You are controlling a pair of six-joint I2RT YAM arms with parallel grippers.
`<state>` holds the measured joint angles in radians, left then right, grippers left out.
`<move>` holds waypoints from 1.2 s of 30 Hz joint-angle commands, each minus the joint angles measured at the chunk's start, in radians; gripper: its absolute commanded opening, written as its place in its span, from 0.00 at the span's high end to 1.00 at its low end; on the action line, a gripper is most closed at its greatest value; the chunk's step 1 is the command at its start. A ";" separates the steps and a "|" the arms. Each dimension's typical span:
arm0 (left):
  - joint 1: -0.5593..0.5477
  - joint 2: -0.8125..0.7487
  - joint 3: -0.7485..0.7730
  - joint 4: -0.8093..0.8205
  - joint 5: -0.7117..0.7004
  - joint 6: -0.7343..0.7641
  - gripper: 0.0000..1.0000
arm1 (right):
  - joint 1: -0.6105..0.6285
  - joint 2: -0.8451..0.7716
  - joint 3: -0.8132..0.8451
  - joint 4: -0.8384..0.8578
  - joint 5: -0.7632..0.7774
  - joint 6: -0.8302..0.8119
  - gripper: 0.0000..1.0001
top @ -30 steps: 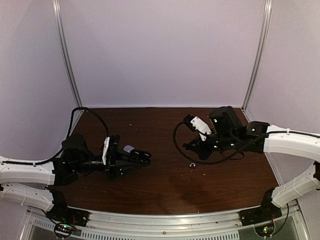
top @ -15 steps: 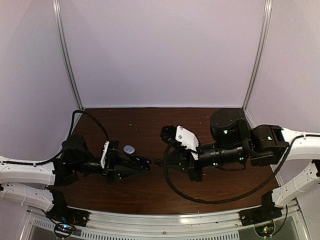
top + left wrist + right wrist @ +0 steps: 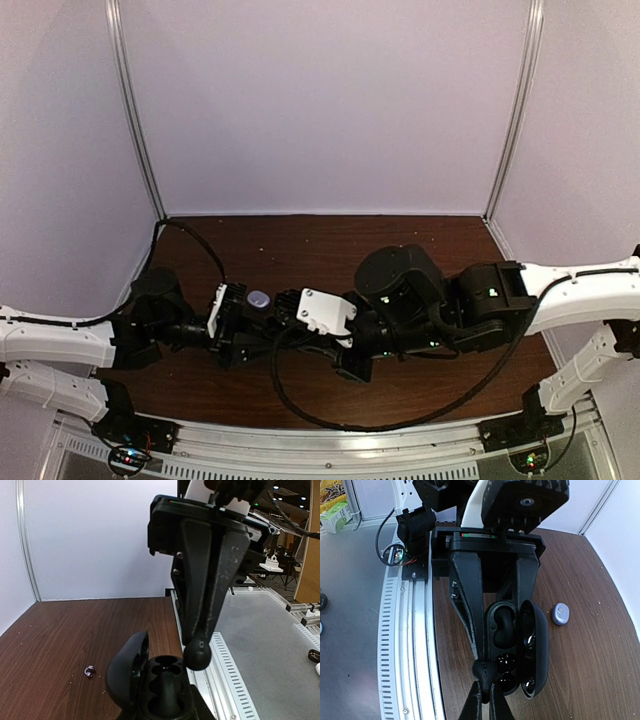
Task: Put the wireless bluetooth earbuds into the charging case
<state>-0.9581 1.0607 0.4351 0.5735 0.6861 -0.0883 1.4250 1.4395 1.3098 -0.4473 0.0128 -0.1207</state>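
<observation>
The charging case (image 3: 512, 645) looks black here, with its lid (image 3: 538, 650) hinged open. My left gripper (image 3: 165, 702) is shut on it, a finger (image 3: 468, 595) on each side. One black earbud (image 3: 502, 625) sits in the case, and the two glossy round wells (image 3: 506, 662) beside it are empty. My right gripper (image 3: 484, 682) is shut on a second black earbud (image 3: 485, 670). It holds the earbud at the case's rail-side rim, next to the empty wells and not in them. The left wrist view shows this earbud (image 3: 196, 654) just above the rim (image 3: 192, 672).
A small grey-blue oval thing (image 3: 561, 614) lies on the brown table beyond the lid, also in the top view (image 3: 259, 298). A tiny glossy pale-purple thing (image 3: 89, 671) lies on the table further out. The metal rail (image 3: 405, 630) runs along the table's near edge.
My right arm has swung left across the table, from the right side to the left gripper and the case. The left gripper has stayed nearly in place, shut on the case.
</observation>
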 commanded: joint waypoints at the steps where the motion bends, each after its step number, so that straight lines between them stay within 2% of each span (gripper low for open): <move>1: -0.009 0.006 0.029 0.028 0.029 0.005 1.00 | 0.005 -0.001 0.044 -0.050 0.071 -0.017 1.00; 8: -0.010 0.020 0.043 0.007 0.035 0.020 1.00 | 0.003 0.000 0.052 -0.108 0.104 -0.026 1.00; 36: -0.022 0.029 0.060 0.007 0.027 0.034 1.00 | 0.004 0.093 0.089 -0.153 0.111 -0.049 0.99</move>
<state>-0.9771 1.1004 0.4690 0.5121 0.7002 -0.0643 1.4254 1.5093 1.3758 -0.5663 0.1074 -0.1593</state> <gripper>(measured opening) 0.235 0.031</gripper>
